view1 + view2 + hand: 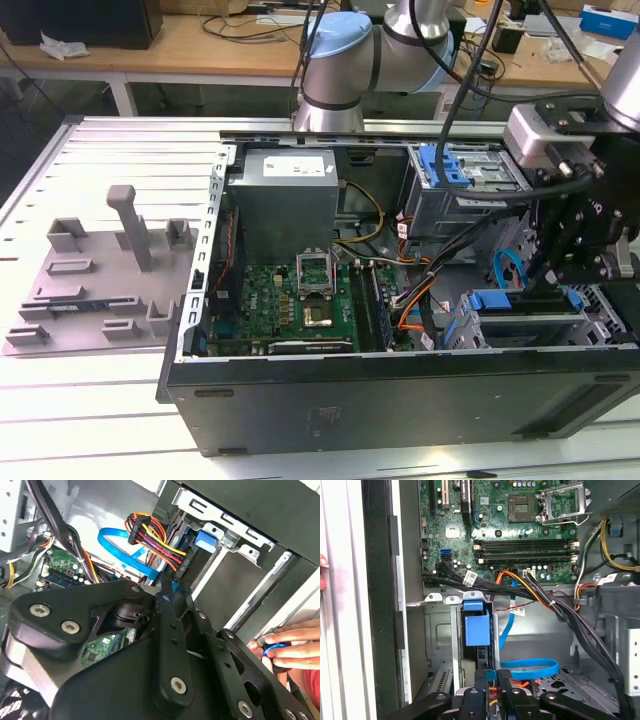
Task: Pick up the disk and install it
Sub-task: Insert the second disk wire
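Workshop bench [80,400] carried an open computer case [400,410]. Hand [575,250] was poised directly above the disk [525,310], already seated lengthwise in its bay; fingers were part open.

The arm [345,60] reaches over toward the exterior view's right, its black gripper [553,268] pointing downward (linkages folded close together in both wrist views), while a person's hand [290,647] shows alongside.
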Controlling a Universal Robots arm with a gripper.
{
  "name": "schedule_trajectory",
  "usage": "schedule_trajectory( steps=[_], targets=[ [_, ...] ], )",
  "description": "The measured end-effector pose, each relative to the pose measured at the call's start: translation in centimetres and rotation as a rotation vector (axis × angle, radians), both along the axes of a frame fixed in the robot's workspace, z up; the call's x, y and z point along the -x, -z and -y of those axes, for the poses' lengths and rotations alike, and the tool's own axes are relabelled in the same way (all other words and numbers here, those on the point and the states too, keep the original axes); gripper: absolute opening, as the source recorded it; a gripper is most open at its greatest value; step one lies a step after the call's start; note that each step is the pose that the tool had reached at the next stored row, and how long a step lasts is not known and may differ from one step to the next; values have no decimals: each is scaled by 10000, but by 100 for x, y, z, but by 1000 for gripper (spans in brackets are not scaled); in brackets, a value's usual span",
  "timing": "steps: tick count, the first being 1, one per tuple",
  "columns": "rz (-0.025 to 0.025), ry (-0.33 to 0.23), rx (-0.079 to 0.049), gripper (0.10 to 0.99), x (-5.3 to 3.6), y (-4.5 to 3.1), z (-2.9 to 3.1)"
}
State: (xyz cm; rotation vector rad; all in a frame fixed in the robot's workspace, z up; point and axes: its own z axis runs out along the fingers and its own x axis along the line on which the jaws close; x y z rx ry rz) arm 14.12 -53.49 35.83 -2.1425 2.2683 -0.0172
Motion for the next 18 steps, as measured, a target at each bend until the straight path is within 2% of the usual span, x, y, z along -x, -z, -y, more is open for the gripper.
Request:
schedule_trajectory(
  steps=[2,4,9,11,18],
  targets=[
    [0,0,1,235,0,-72,-11],
    [0,-1,-1,235,0,-112,-25],
    [0,0,4,224,0,-113,-32],
    [0,0,5,106,0,-113,-34],
    [0,0,7,106,0,-112,-43]
  ],
)
